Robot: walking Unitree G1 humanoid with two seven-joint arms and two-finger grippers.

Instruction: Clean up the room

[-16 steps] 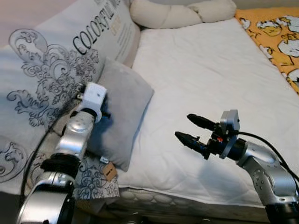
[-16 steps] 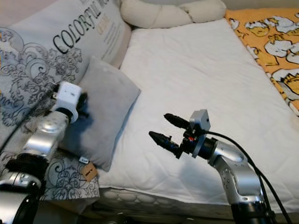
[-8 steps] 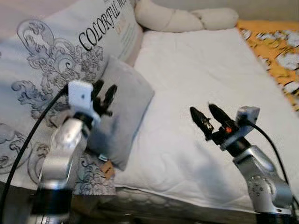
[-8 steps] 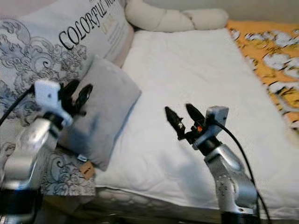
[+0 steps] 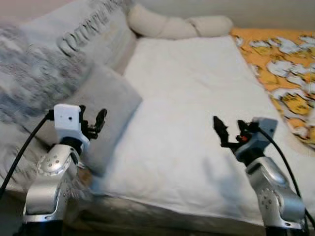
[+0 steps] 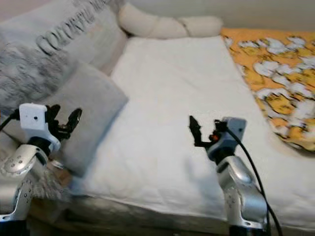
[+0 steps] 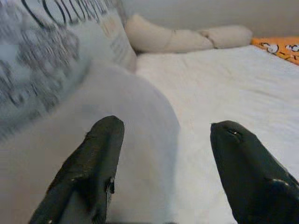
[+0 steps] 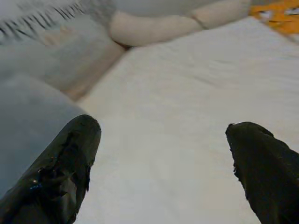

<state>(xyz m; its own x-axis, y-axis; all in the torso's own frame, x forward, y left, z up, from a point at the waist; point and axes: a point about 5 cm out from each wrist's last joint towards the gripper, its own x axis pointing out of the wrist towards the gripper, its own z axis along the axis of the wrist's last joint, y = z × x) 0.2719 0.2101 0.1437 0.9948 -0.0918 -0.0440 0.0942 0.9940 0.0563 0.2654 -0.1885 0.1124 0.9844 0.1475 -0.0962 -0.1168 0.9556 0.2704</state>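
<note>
A small grey cushion (image 5: 101,110) is seen lying at the left side of the bed (image 5: 197,113), propped against a large printed pillow (image 5: 59,64) whose lettering is blurred; its lower corner reaches toward the mattress edge. The left tool (image 5: 91,121) is held raised just in front of the cushion's lower part, its two black fingers (image 7: 96,163) spread apart and holding nothing; in the left wrist view the cushion is framed between them, though contact cannot be confirmed. The right tool (image 5: 230,131) is held over the white quilted cover near the bed's front, its fingers likewise spread and empty, well apart from the cushion. A cream bolster (image 5: 177,27) is laid across the head of the bed, and an orange patterned blanket (image 5: 280,73) is spread along the right side. The cushion is judged to be light, soft and easily deformed, so that a pinch on the plump middle would probably sink in and slip. A hold at a corner or along a seamed edge, where fabric can be gathered between the fingers, is considered the surer choice. Sagging under its own weight is to be expected once it is lifted, but breakage is no concern.
</note>
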